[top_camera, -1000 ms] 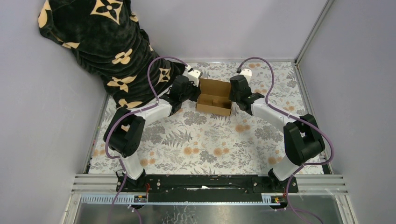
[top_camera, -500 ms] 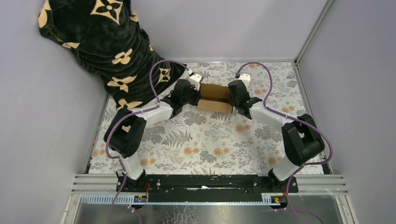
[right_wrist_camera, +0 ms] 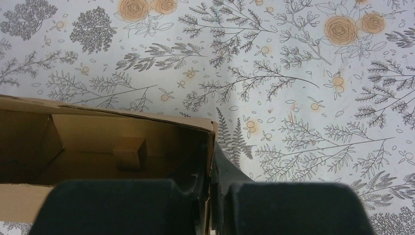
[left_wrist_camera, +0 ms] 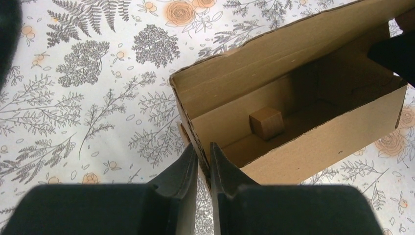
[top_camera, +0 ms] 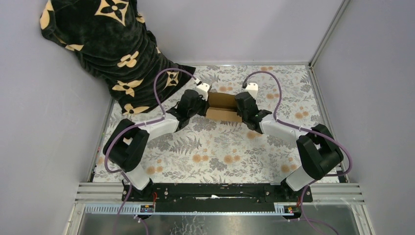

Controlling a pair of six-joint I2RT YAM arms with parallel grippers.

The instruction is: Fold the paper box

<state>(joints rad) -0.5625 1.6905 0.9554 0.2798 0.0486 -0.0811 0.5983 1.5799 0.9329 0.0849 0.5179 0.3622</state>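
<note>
The paper box (top_camera: 223, 106) is a small open brown cardboard box, held between both arms at mid-table. My left gripper (top_camera: 201, 102) is shut on its left end wall; in the left wrist view the fingers (left_wrist_camera: 188, 164) pinch that wall of the box (left_wrist_camera: 313, 142), one inside, one outside. My right gripper (top_camera: 243, 105) is shut on the right end wall; the right wrist view shows the box (right_wrist_camera: 98, 129) with its wall clamped between the fingers (right_wrist_camera: 222, 164). A small brown block (left_wrist_camera: 266, 123) stands inside on the box floor.
A black blanket with tan flower marks (top_camera: 105, 46) is piled at the back left corner. The floral tablecloth (top_camera: 215, 152) covers the table. Grey walls enclose the left, back and right sides.
Both grippers have moved slightly toward the near side with the box between them. The box looks about as wide from above as a second ago and is still open.
</note>
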